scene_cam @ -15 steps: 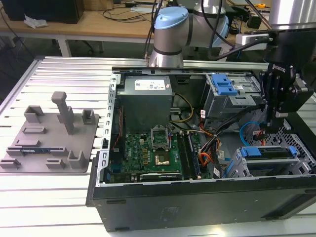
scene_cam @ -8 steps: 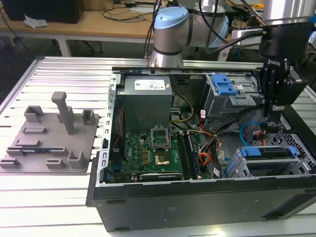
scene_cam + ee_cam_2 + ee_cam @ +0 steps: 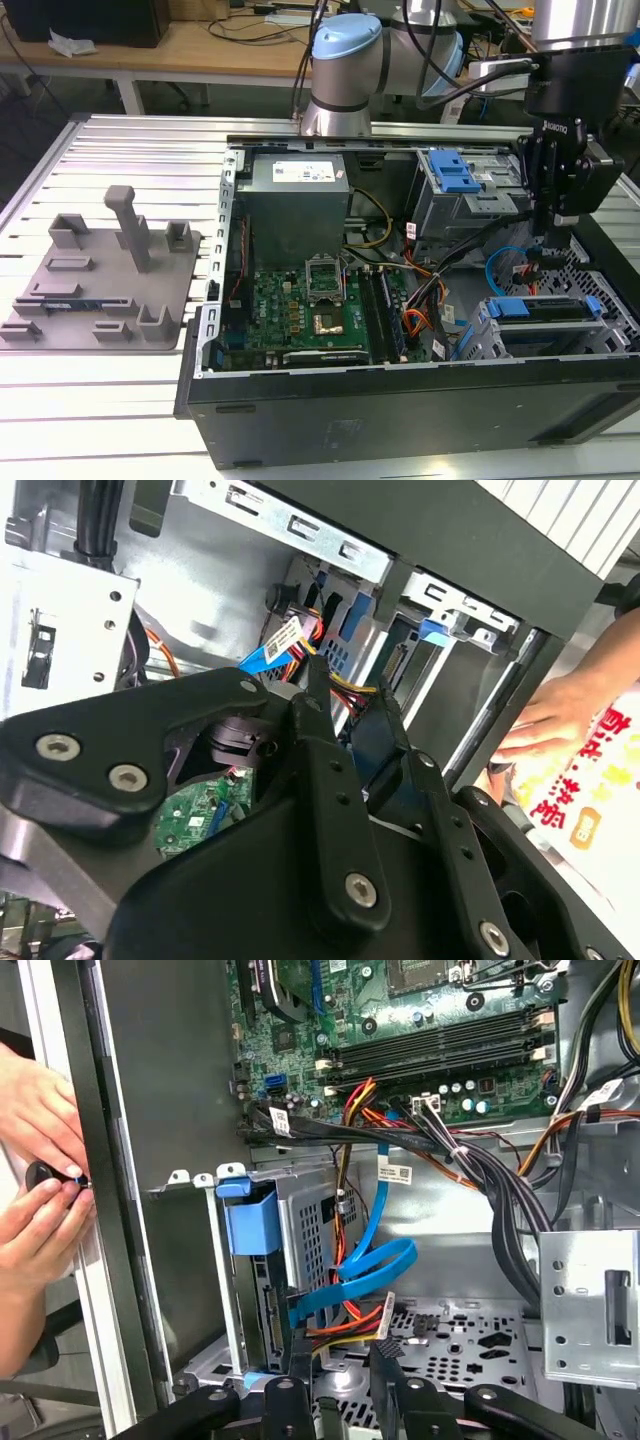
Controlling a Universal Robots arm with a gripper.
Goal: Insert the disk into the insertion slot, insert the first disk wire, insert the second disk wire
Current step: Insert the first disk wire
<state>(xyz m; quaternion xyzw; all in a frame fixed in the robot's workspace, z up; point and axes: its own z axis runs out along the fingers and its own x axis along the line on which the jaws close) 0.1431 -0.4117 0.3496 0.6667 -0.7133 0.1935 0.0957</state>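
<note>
The disk, framed by its blue carrier, sits inside the insertion slot, a grey perforated cage at the case's corner on the exterior view's right. A flat blue wire loops down to the disk's rear end. My gripper hangs just behind that end. In both wrist views its black fingers stand close together on a dark connector with red and yellow wires, right at the disk's back; my gripper does not hold it yet.
Open computer case with a motherboard, a grey power supply and a second cage with a blue latch. A thick black cable bundle crosses nearby. A person's hands are outside the case wall. A grey fixture tray lies beside the case.
</note>
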